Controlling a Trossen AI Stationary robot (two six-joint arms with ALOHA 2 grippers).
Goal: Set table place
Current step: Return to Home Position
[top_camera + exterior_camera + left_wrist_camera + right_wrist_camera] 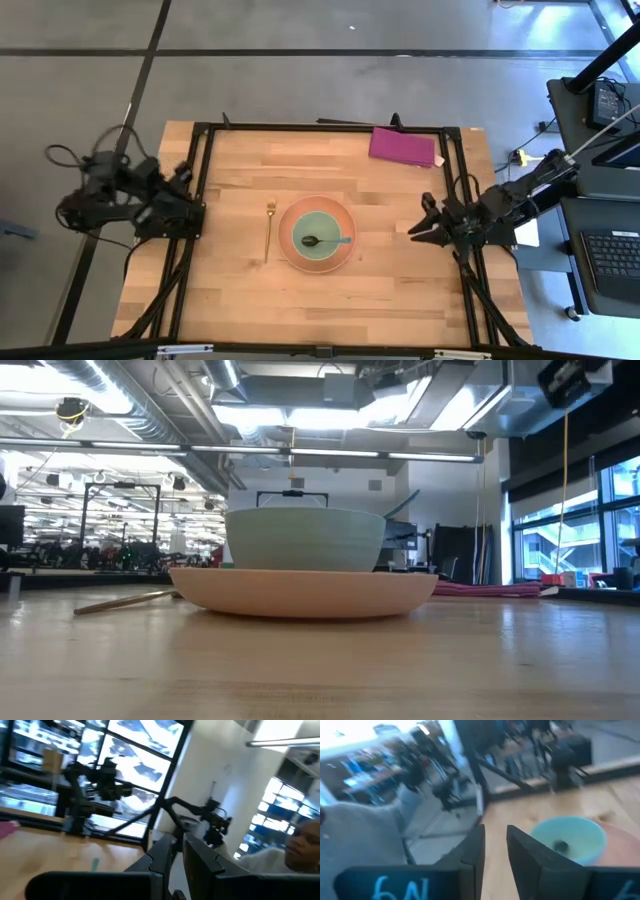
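Note:
The round orange plate (342,262) lies flat on the wooden table (400,290) near its middle. The pale green bowl (322,228) stands on the plate; it also shows in the low view (305,538) and in the right wrist view (570,837). The dark spoon with the light blue handle (326,241) lies in the bowl. The gold fork (268,230) lies flat on the table, left of the plate. My left gripper (178,851) is drawn back at the table's left edge, shut and empty. My right gripper (496,840) is at the right edge, slightly open and empty, pointing toward the bowl.
A flat magenta rectangle (404,146) lies at the table's far right corner. The black rail frame (320,127) runs around the table top. A person shows beyond the table in the left wrist view (300,845). A desk with a keyboard (610,262) stands off the table's right.

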